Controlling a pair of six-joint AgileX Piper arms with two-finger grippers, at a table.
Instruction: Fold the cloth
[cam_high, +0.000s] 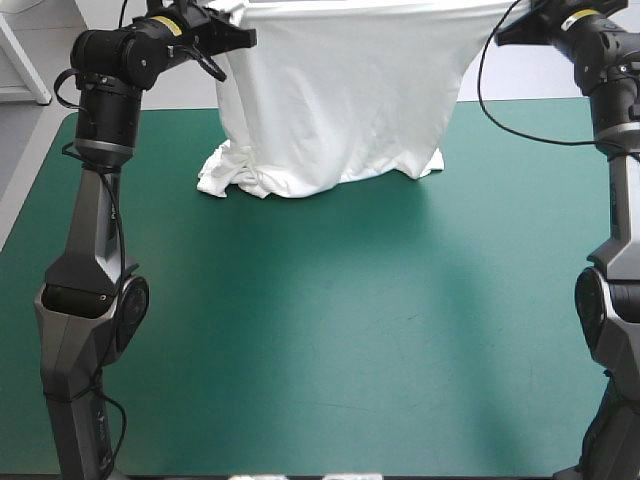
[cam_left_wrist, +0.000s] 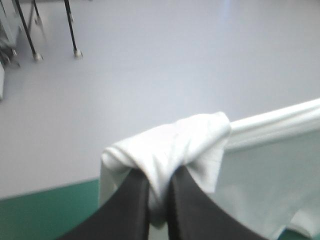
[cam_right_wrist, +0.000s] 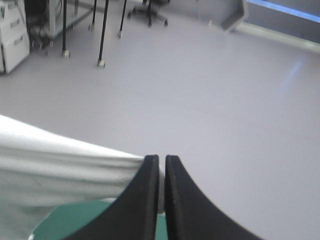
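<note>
**Hold the top edge taut and lay it down flat**

The white T-shirt (cam_high: 340, 90) hangs over the far part of the teal-green surface (cam_high: 330, 320), its lower end crumpled there. The left claw (cam_left_wrist: 160, 176) and right claw (cam_right_wrist: 161, 160), nearly closed, each pinch a top corner. Level, spread claws drawing nearward should unroll the heap.

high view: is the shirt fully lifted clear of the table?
No, the T-shirt hangs from its raised top edge, but its lower end lies bunched on the table near the far edge.
</note>
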